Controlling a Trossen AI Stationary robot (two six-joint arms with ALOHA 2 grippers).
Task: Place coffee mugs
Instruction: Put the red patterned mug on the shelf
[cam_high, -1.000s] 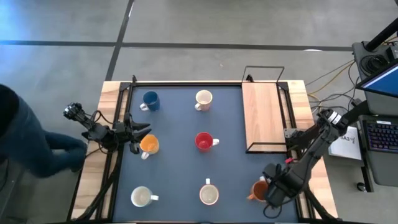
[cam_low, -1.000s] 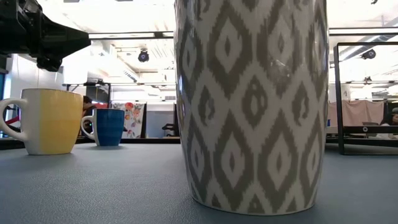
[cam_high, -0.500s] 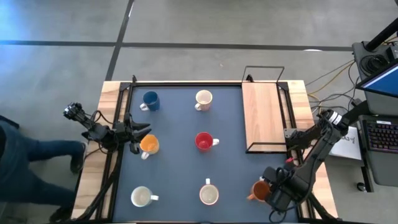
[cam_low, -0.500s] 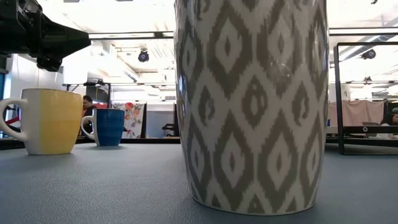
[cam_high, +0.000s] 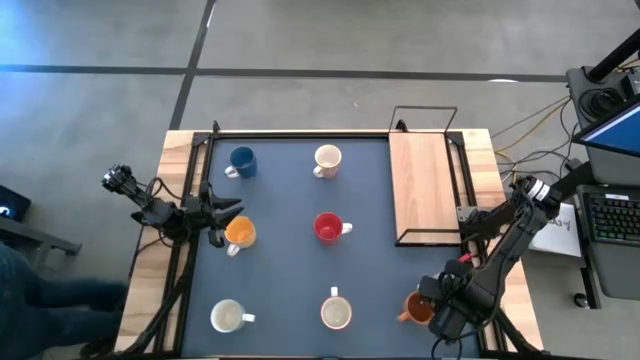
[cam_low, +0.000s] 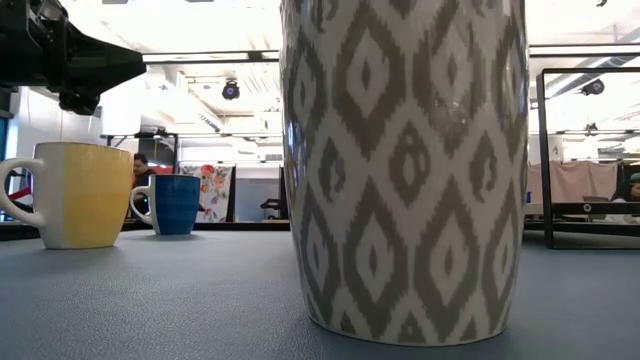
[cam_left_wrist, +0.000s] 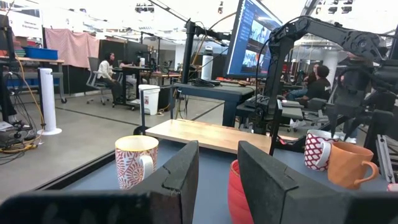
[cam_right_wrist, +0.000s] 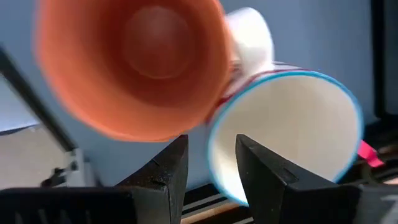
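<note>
Several coffee mugs stand upright on the blue mat (cam_high: 290, 280): blue (cam_high: 241, 162), white (cam_high: 327, 159), yellow-orange (cam_high: 239, 232), red (cam_high: 328, 227), and two white ones near the front (cam_high: 228, 317) (cam_high: 336, 313). My right gripper (cam_high: 442, 318) (cam_right_wrist: 211, 155) points down, open, over an orange mug (cam_right_wrist: 134, 65) (cam_high: 414, 306) and a white blue-rimmed mug (cam_right_wrist: 289, 130); that mug's rim lies below the gap between the fingers. My left gripper (cam_high: 224, 212) (cam_left_wrist: 217, 155) waits open at the mat's left edge, beside the yellow-orange mug, facing the red mug (cam_left_wrist: 239, 186).
A wooden board (cam_high: 424, 185) in a black wire frame lies at the mat's right. In the low view, a grey-patterned mug (cam_low: 405, 170) fills the foreground, with the yellow-orange mug (cam_low: 85, 195) and blue mug (cam_low: 175, 203) behind. A desk with a keyboard (cam_high: 610, 215) stands on the right.
My right gripper has rolled about its downward-pointing line over the orange mug, staying open and nearly in place. A person at the picture's left has moved away toward the near side. The mugs have kept their places.
</note>
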